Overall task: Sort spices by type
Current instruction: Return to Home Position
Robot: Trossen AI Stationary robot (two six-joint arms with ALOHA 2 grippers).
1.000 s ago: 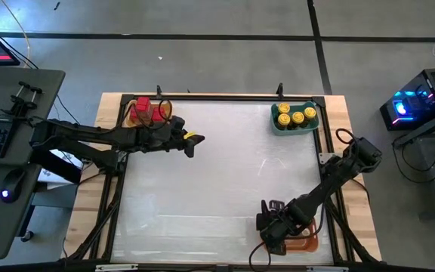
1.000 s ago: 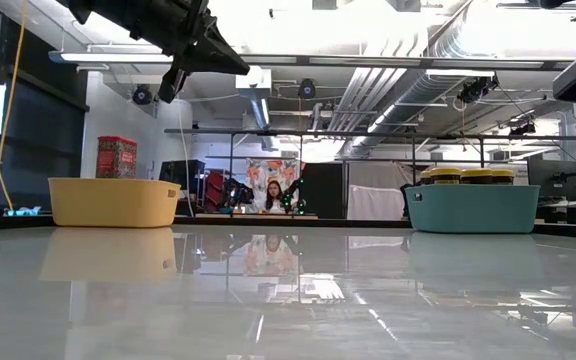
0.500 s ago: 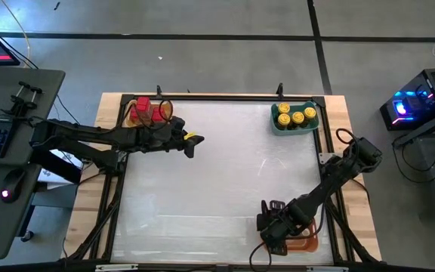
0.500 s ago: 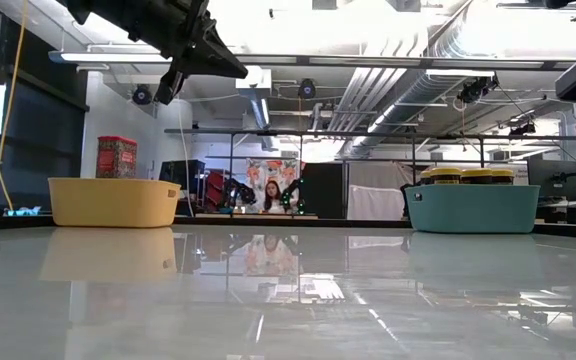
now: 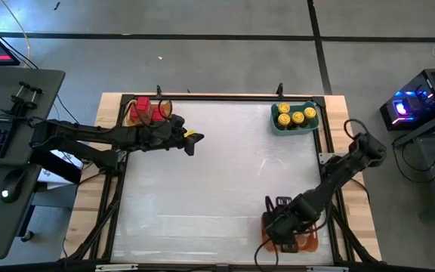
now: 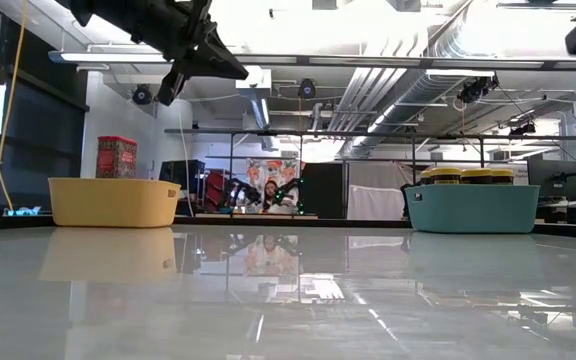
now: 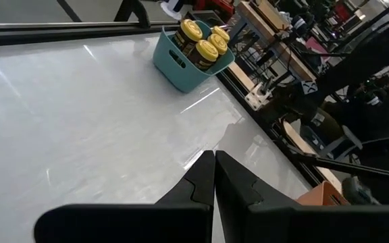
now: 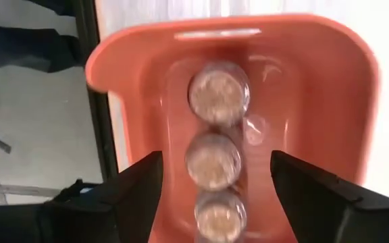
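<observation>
now that the right arm has swung slightly outward since half a second ago, the right claw [image 8: 215, 160] hangs over the orange tray [image 8: 316, 81], fingers wide apart, empty; three grey-brown jars [image 8: 219, 94] in a row inside. left claw [image 7: 214, 155] unmoved above the tabletop [image 5: 217, 174], fingers together. red boxes [image 5: 143, 110] and yellow-lidded jars [image 5: 294, 116] sit in their own trays, so sorting looks done

We record: high view straight down over the white table [image 5: 217, 174]; low view level across it; right wrist view close above the orange plastic bin [image 8: 329, 101] under the right gripper [image 8: 215, 158]. The teal plastic bin [image 6: 468, 212] shows in high, low and left wrist views.
</observation>
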